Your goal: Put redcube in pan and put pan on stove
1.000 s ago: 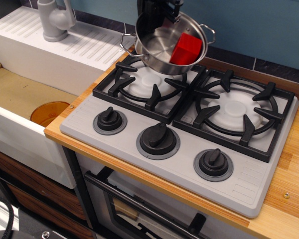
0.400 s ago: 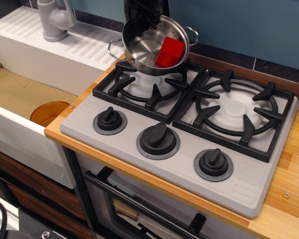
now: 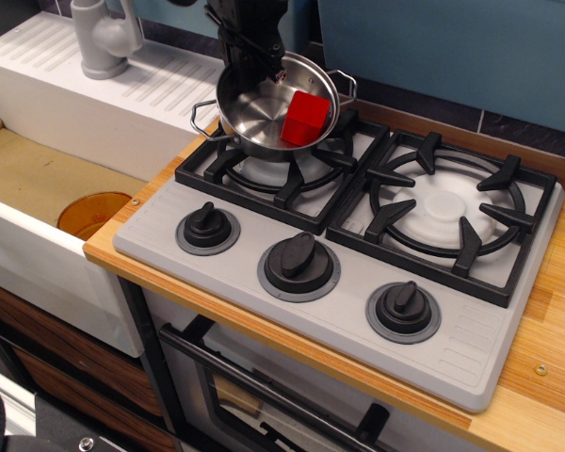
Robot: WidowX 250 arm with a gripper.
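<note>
The shiny steel pan [image 3: 259, 111] hangs tilted over the back of the stove's left burner, its lower edge at or just above the black grate [image 3: 284, 162]. The redcube [image 3: 306, 119] lies inside it against the right wall. My black gripper [image 3: 252, 58] comes down from the top and is shut on the pan's far-left rim. The light-grey stove [image 3: 358, 235] with three black knobs fills the middle of the view. The right burner [image 3: 444, 209] carries nothing.
A white sink [image 3: 94, 104] with a grey faucet [image 3: 102, 38] stands to the left, with an orange drain disc [image 3: 92, 213] in the basin. A wooden counter [image 3: 546, 330] edges the stove. A blue wall [image 3: 452, 47] runs behind.
My gripper has carried the pan with the redcube down and to the left, from above the back of the stove to the left burner's grate.
</note>
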